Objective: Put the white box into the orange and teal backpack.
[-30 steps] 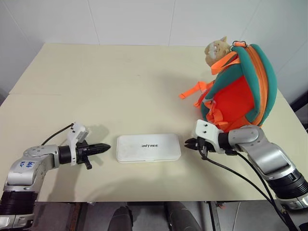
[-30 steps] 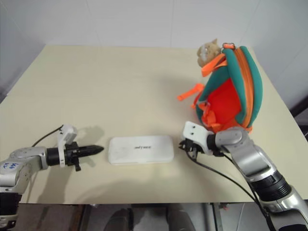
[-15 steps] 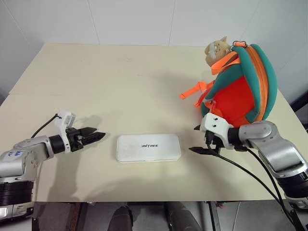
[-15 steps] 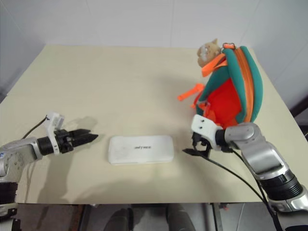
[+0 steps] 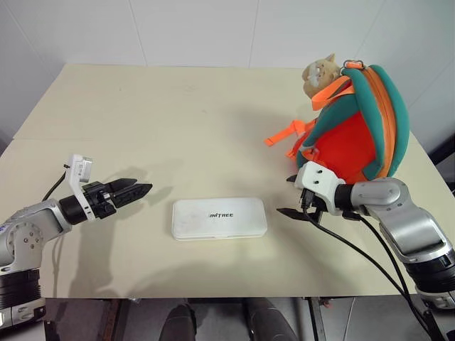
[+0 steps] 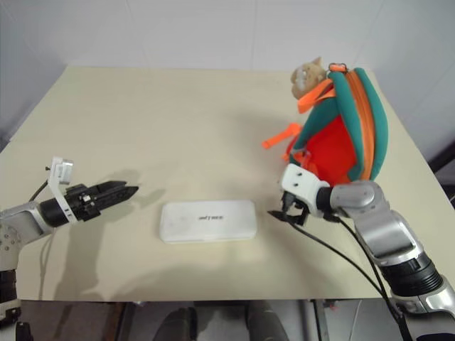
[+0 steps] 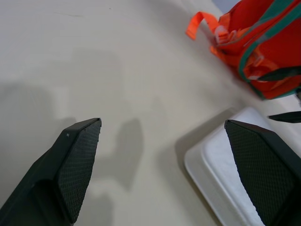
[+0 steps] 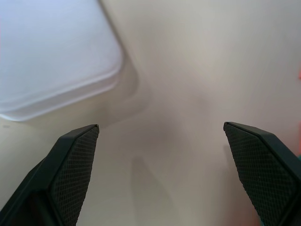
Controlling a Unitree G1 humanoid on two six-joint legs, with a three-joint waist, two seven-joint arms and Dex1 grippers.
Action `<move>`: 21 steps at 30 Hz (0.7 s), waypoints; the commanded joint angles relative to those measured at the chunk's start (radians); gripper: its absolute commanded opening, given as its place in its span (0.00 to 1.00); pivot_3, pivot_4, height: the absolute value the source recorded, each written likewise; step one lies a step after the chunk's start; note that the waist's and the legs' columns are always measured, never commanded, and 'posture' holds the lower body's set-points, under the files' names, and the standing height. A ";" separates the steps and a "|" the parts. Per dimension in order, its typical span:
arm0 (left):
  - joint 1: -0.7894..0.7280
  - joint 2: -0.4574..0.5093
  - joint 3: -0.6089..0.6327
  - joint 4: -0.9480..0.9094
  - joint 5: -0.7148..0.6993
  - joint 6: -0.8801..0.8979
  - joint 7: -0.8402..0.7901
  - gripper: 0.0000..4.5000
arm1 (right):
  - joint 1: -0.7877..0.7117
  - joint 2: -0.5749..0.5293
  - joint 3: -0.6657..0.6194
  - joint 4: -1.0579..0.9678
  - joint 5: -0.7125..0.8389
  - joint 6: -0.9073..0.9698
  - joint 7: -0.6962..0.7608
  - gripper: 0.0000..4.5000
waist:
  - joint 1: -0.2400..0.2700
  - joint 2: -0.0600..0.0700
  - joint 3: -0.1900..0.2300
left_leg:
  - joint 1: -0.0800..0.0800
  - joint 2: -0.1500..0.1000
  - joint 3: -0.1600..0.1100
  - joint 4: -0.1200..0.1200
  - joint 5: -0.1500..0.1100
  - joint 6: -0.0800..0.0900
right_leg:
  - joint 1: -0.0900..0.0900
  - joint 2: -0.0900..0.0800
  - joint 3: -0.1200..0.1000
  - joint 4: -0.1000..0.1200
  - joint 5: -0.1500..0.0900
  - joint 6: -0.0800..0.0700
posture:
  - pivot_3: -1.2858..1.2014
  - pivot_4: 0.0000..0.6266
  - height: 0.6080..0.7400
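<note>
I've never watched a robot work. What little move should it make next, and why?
Probably both open grippers should close in on the white box. It lies flat between the left gripper and right gripper, touching neither, and the orange and teal backpack waits behind.

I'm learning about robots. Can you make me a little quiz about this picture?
1. True or false: the box lies flat on the table.
2. The left gripper is: A) open, B) shut on the box, C) inside the backpack.
3. Fill in: the right gripper is between the box and the ____.

Key: 1 true. 2 A, its fingers are spread and hold nothing. 3 backpack, which stands upright on the table.
</note>
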 commanded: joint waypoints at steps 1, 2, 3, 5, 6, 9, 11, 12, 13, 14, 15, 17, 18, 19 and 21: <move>-0.001 0.008 0.040 -0.010 -0.046 0.054 0.023 0.99 | 0.007 0.011 0.014 0.000 -0.031 -0.054 -0.010 1.00 | 0.000 0.000 0.000 | 0.000 0.000 0.000 0.000 0.000 0.000 | 0.000 0.000 0.000 0.000 0.000 0.000 | 0.52 0.24 1.00; -0.003 0.009 0.044 -0.008 -0.056 0.076 0.031 0.99 | 0.008 0.010 0.019 0.003 -0.038 -0.067 -0.009 1.00 | 0.000 0.000 0.000 | 0.000 0.000 0.000 0.000 0.000 0.000 | 0.000 0.000 0.000 0.000 0.000 0.000 | 0.52 0.24 1.00; -0.007 0.010 0.048 -0.007 -0.065 0.095 0.041 0.99 | 0.008 0.008 0.025 0.007 -0.047 -0.080 -0.008 1.00 | 0.000 0.000 0.000 | 0.000 0.000 0.000 0.000 0.000 0.000 | 0.000 0.000 0.000 0.000 0.000 0.000 | 0.52 0.24 1.00; -0.019 0.007 0.064 -0.001 -0.087 0.138 0.066 0.99 | 0.005 0.009 0.033 0.016 -0.058 -0.107 -0.004 1.00 | 0.000 0.000 0.000 | 0.000 0.000 0.000 0.000 0.000 0.000 | 0.000 0.000 0.000 0.000 0.000 0.000 | 0.52 0.24 1.00; -0.025 0.008 0.070 0.005 -0.104 0.179 0.080 0.99 | 0.001 0.016 0.035 0.016 -0.057 -0.117 -0.001 1.00 | 0.000 0.000 0.000 | 0.000 0.000 0.000 0.000 0.000 0.000 | 0.000 0.000 0.000 0.000 0.000 0.000 | 0.52 0.24 1.00; -0.033 0.019 0.070 0.012 -0.132 0.275 0.107 0.99 | -0.008 0.039 0.025 0.017 -0.046 -0.131 0.001 1.00 | -0.002 0.000 0.000 | 0.000 0.000 0.000 0.000 0.000 0.000 | 0.000 0.000 0.000 0.001 0.000 0.000 | 0.52 0.24 1.00; -0.040 0.024 0.067 0.016 -0.144 0.327 0.119 0.99 | -0.011 0.055 0.012 0.024 -0.037 -0.138 0.000 1.00 | -0.002 0.000 0.000 | 0.000 0.000 0.000 0.000 0.000 0.000 | 0.000 0.000 0.000 0.001 0.000 0.000 | 0.52 0.24 1.00; -0.049 0.019 0.073 0.026 -0.154 0.358 0.127 0.99 | -0.008 0.060 0.008 0.030 -0.036 -0.148 0.001 1.00 | -0.001 0.000 0.000 | 0.000 0.000 0.000 0.000 0.000 0.000 | 0.000 0.000 0.000 0.001 0.000 0.000 | 0.52 0.24 1.00; -0.060 0.013 0.082 0.040 -0.166 0.396 0.135 0.99 | -0.001 0.061 0.008 0.035 -0.038 -0.165 0.003 1.00 | -0.001 0.000 0.000 | 0.000 0.000 0.000 0.001 0.000 0.000 | 0.000 0.000 0.000 0.001 0.000 0.000 | 0.52 0.24 1.00; -0.071 0.010 0.084 0.054 -0.176 0.437 0.141 0.99 | 0.006 0.063 0.009 0.040 -0.039 -0.179 0.006 1.00 | -0.001 0.000 0.000 | 0.000 0.000 0.000 0.001 0.000 0.000 | 0.000 0.000 0.000 0.001 0.000 0.000 | 0.52 0.24 1.00; -0.079 0.009 0.086 0.063 -0.182 0.465 0.147 0.99 | 0.010 0.064 0.010 0.044 -0.039 -0.189 0.008 1.00 | -0.001 0.000 0.000 | 0.000 0.000 -0.001 0.001 0.000 0.000 | 0.000 0.000 0.000 0.001 0.000 0.000 | 0.52 0.24 1.00; -0.093 0.011 0.064 0.080 -0.188 0.554 0.152 0.99 | 0.017 0.083 0.018 0.061 -0.040 -0.205 0.002 1.00 | -0.001 0.000 0.000 | 0.000 0.000 -0.001 0.001 0.000 0.000 | 0.000 0.000 0.000 0.001 0.000 0.000 | 0.52 0.24 1.00; -0.096 0.019 0.042 0.092 -0.194 0.591 0.148 0.99 | 0.018 0.093 0.025 0.070 -0.046 -0.214 -0.002 1.00 | -0.001 0.000 0.000 | 0.000 0.000 -0.001 0.001 0.000 0.000 | 0.000 0.000 0.000 0.001 0.000 0.000 | 0.52 0.24 1.00; -0.098 0.020 0.031 0.100 -0.196 0.614 0.147 0.99 | 0.019 0.106 0.028 0.080 -0.048 -0.218 -0.008 1.00 | -0.001 0.000 0.000 | 0.000 0.000 -0.001 0.001 0.000 0.000 | 0.000 0.000 0.000 0.001 0.000 0.000 | 0.52 0.24 1.00; -0.103 0.024 0.020 0.125 -0.215 0.624 0.150 0.99 | 0.017 0.126 0.032 0.092 -0.054 -0.223 -0.016 1.00 | -0.001 0.000 0.000 | 0.000 0.000 -0.001 0.001 0.000 0.000 | 0.000 0.000 0.000 0.001 0.000 0.000 | 0.52 0.24 1.00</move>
